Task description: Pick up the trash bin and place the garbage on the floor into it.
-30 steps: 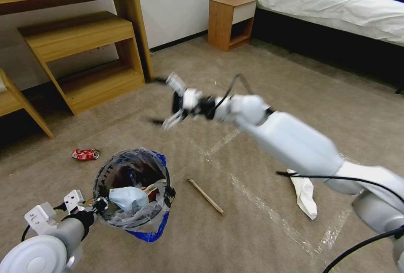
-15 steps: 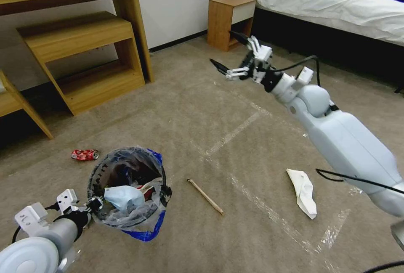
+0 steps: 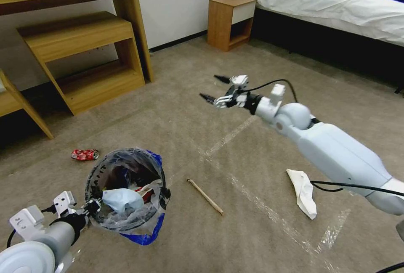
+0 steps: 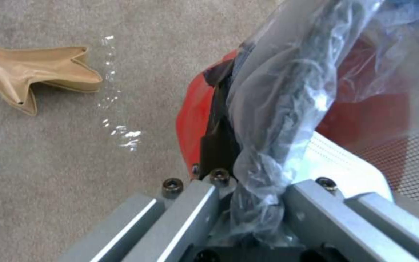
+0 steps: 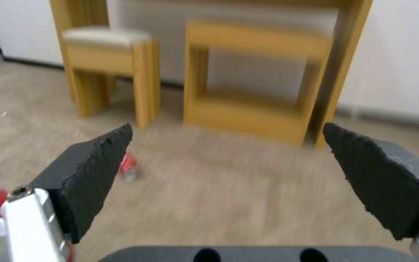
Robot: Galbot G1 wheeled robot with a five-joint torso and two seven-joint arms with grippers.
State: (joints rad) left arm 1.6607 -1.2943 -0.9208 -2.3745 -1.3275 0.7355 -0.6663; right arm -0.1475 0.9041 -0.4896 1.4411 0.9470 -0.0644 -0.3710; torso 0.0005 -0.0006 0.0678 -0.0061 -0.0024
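Left gripper [image 3: 90, 206] sits near-left, jaws clamped on the rim of the trash bin [image 3: 126, 189]. Left wrist view confirms it: crinkly bag plastic [image 4: 287, 109] is bunched between the metal fingers [image 4: 190, 214], red bin wall [image 4: 195, 120] just beyond them. Bin is tilted with its mouth toward the camera; whether its base touches the floor [image 3: 252, 231] I cannot tell. Inside: pale blue face mask [image 3: 122, 200] against the near rim, some red wrapper bits next to it. Blue bag strip [image 3: 147, 236] hangs off the near side.

Right gripper [image 3: 216, 89] is out mid-scene, well above the carpet, far and right of the bin, jaws spread wide and holding nothing (right wrist view shows both black pads [image 5: 93, 171] far apart, carpet and wooden furniture [image 5: 253, 83] between them).

Garbage on the floor:
- crushed red can [image 3: 85, 154], just far-left of the bin, not touching
- wooden stick [image 3: 205, 197], right of the bin, lying diagonal near a tape line [image 3: 229, 136]
- white crumpled piece [image 3: 304, 192], farther right, under the right arm
- tan folded cardboard bit [image 4: 35, 78] on the carpet beside the bin, seen from the left wrist

Wooden desk shelving [image 3: 84, 54] far left, nightstand [image 3: 231, 20] and bed [image 3: 336, 3] far right.
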